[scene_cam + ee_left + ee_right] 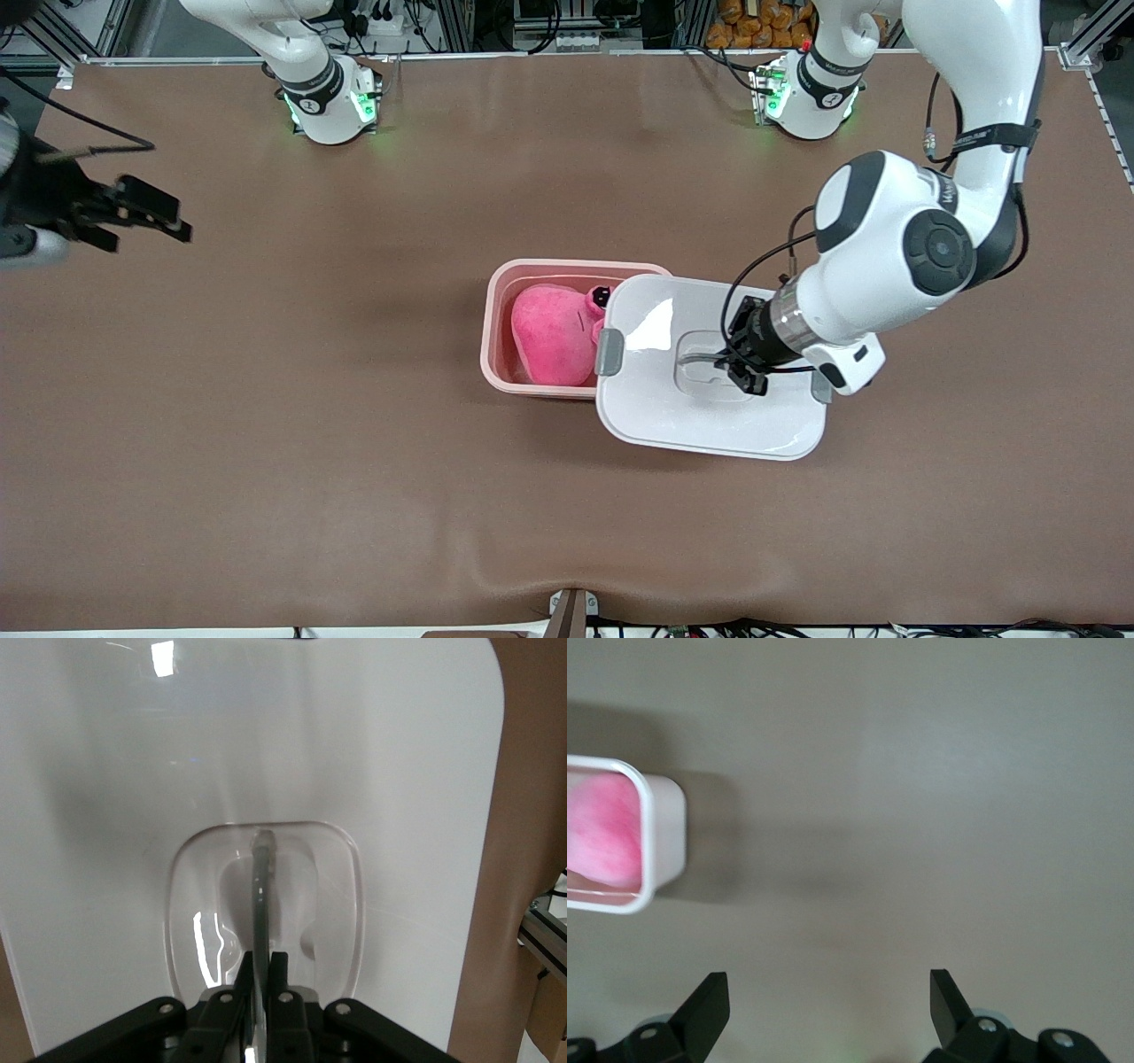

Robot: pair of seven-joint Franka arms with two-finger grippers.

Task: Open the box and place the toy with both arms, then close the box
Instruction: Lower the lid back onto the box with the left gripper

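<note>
The left claw (749, 370), clenched on the white lid's clear handle (262, 895), carries the lid (709, 416) over the pink box (496, 354) holding the plush toy (554, 332), next needing alignment, while the released right claw (828, 1001) moves.

The toy (554, 335) lies in the box (498, 292) at the middle of the table (266, 443). The lid (656, 416) sits over the box's end toward the left arm, covering it partly, its nearer edge sticking out past the box.
</note>
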